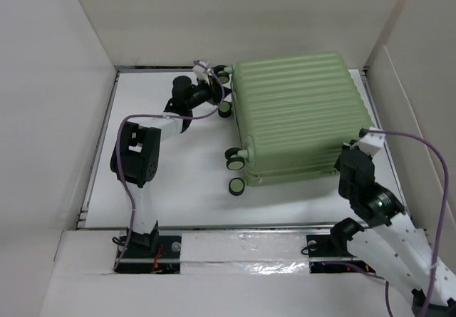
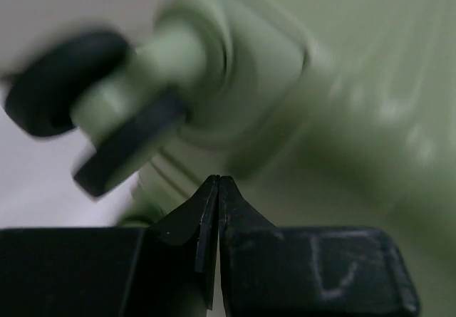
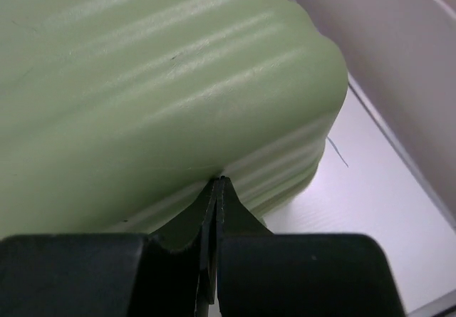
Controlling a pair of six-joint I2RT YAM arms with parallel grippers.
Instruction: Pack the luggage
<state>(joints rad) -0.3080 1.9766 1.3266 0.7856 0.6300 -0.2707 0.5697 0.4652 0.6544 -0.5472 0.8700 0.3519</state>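
Found the left gripper (image 2: 217,183) with jaws pressed tip to tip and nothing between them. Noted its tips just beside the base of a black spinner wheel (image 2: 107,114) at the far wheel-side corner of the luggage (image 1: 296,117); cannot confirm contact, given the blur in the left wrist view. Found the right gripper (image 3: 219,182) likewise closed completely on nothing, tips set at a groove low on the rounded near right corner of the shell. Judged both closed pairs of jaws to serve as blunt pushers rather than clamps, placed at opposite corners so as to nudge or steady the case. Observed the luggage lying flat on the white table (image 1: 171,189), ribbed shell uppermost, halves together, wheels pointing toward the left arm's side, right edge near the side wall (image 1: 410,82). Saw no lining and no contents anywhere. Judged the packing either close to done or yet to begin; cannot tell which from this moment. Recommend care at the wheel end: liable to swivel or roll under a sideways push.
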